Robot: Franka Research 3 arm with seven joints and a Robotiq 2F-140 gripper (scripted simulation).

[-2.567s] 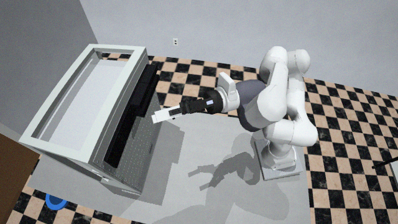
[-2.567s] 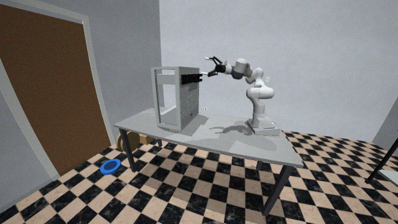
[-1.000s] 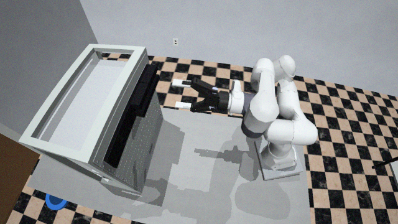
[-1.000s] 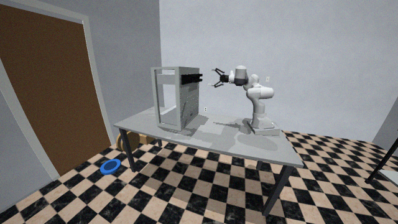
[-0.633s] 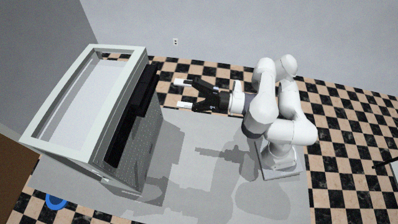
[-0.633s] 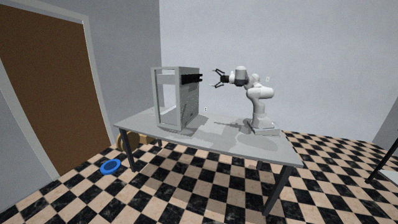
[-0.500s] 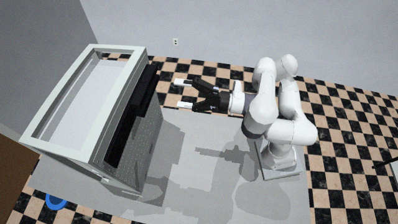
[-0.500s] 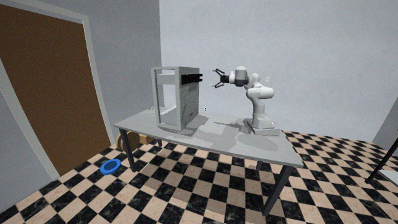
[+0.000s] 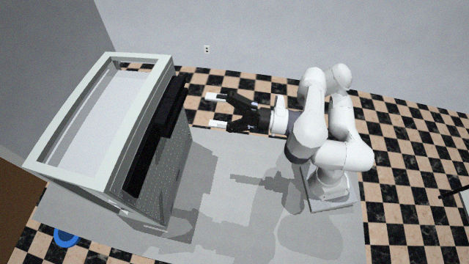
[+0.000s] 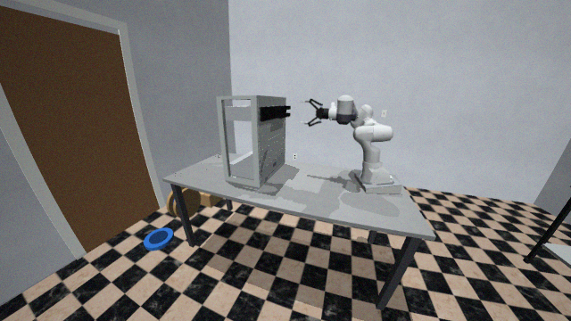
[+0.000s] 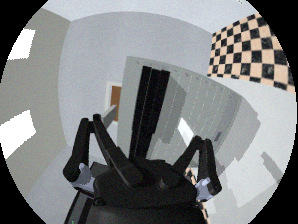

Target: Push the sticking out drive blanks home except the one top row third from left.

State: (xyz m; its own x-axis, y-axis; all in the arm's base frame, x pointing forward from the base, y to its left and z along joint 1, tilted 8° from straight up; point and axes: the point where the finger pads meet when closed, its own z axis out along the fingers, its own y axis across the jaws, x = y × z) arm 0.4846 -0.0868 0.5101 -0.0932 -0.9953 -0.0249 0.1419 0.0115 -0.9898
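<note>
Starting at the robot's mount: pale base plate [image 9: 311, 210] [image 10: 384, 189] on the grey table [image 9: 238, 154] [image 10: 201, 178], at the end away from the rack. White arm [image 9: 311, 121] [image 10: 345, 104] rises from it, bent, its wrist roughly level and aimed toward the rack front. Gripper [image 9: 213, 110] [image 10: 305, 112] [image 11: 148, 117] wide open, nothing between its fingers; in the exterior view the fingers sit one above the other, pale tips forward. Air separates the tips from anything on the rack. Beyond them stands the rack [image 9: 132, 122] [image 10: 255, 143] [image 11: 131, 90], pale grey, upright on the table, a perforated grey panel below its upper section. The storage chassis [image 9: 146, 161] [image 10: 273, 113] [image 11: 150, 110] is mounted high in the rack, its black front facing the arm; seen from above, one stretch projects farther than the rest. Individual blanks too dark and small to tell apart, so which stand out cannot be read. Past the table, on the checkered floor [image 9: 403, 147] [image 10: 312, 267] [image 11: 255, 45], a blue round dish [image 9: 67, 244] [image 10: 158, 246]. Farther off, a brown door [image 9: 16, 205] [image 10: 76, 134] [image 11: 116, 102] and a pale grey wall [image 9: 256, 37] [image 10: 401, 53] [image 11: 95, 60].

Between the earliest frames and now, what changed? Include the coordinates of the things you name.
The gripper [image 9: 218, 111] [image 10: 307, 112] drew back from the rack [image 9: 141, 56] [image 10: 255, 143] [image 11: 129, 75], lowered and rolled, its fingers now spread one above the other with sideways offset. Nothing was visibly grasped or released. The rack and black blanks look unmoved.
</note>
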